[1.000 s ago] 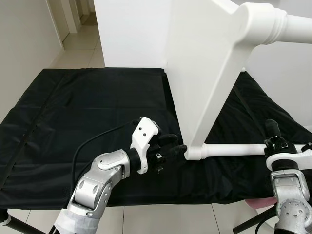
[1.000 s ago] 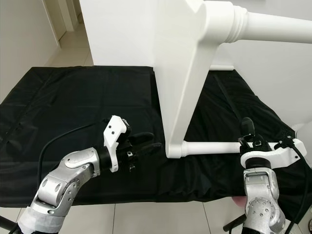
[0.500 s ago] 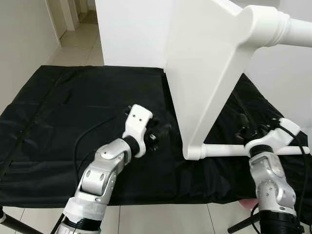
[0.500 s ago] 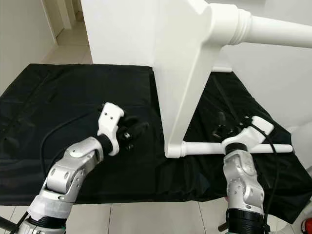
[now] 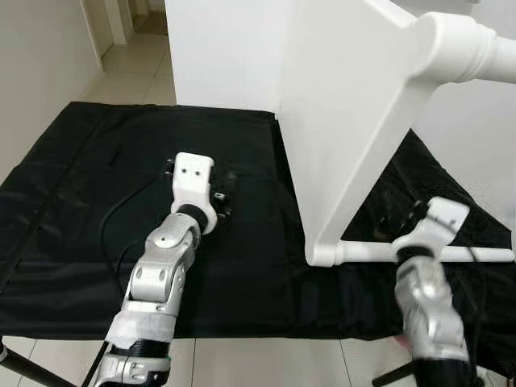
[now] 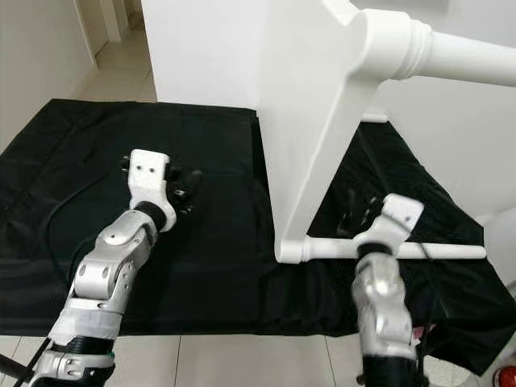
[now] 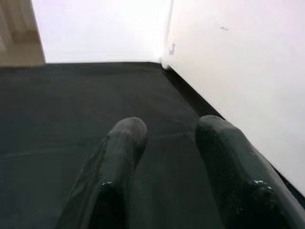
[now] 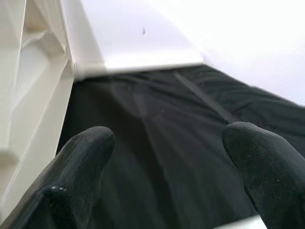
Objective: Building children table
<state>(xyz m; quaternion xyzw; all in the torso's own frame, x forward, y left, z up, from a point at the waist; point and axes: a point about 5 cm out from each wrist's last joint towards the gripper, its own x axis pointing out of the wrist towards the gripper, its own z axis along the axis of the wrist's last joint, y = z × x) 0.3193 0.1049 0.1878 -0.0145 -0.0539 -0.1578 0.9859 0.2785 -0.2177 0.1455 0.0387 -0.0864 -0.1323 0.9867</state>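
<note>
Our right gripper [image 5: 403, 219], fingers spread and empty, hovers lower right beside the white wooden table's horizontal round rail [image 5: 367, 252]; our left gripper [image 5: 226, 193], also parted, sits centre-left, farther off.

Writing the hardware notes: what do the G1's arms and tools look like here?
Both arms are jointed silver metal segments with white wrist housings. The left tool and right tool each have two rounded black fingers. A thin black cable loops along the left arm; white wrap covers its lower part.
</note>
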